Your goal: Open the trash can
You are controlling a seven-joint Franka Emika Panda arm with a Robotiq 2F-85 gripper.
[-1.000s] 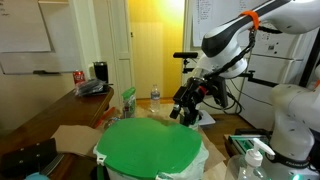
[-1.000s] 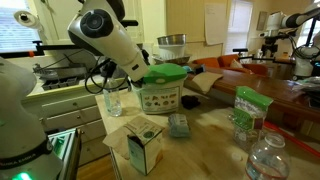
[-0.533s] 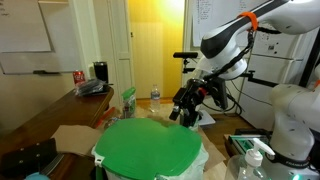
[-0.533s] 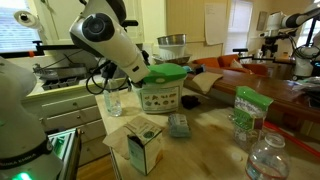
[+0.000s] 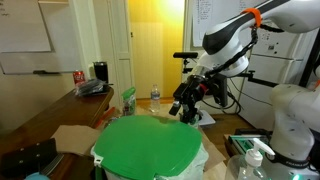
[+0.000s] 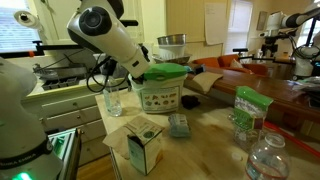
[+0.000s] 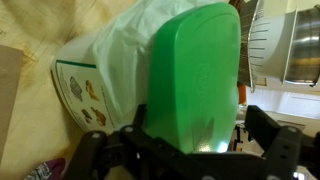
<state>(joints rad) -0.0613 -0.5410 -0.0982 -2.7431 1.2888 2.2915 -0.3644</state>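
The trash can has a wide glossy bright-green lid [image 5: 150, 148] and a white bag liner [image 5: 205, 160] around its rim. It also shows in an exterior view [image 6: 161, 86] and fills the wrist view [image 7: 195, 70], with its liner [image 7: 110, 55] beside the lid. My gripper [image 5: 186, 108] is at the far edge of the lid. In the wrist view the gripper [image 7: 195, 145] is open, with one dark finger on each side of the lid's near edge. The lid lies nearly shut on the can.
A wooden table [image 6: 210, 140] holds a small green carton [image 6: 143, 143], a green bag [image 6: 246, 112], a glass [image 6: 113, 101] and a plastic bottle [image 6: 268, 160]. A metal bowl [image 6: 172, 44] stands behind the can. A second robot's white base [image 5: 290, 125] is nearby.
The arm has shifted slightly up and back at the lid's edge. The gripper stays open around the lid, and the lid's far edge has risen slightly.
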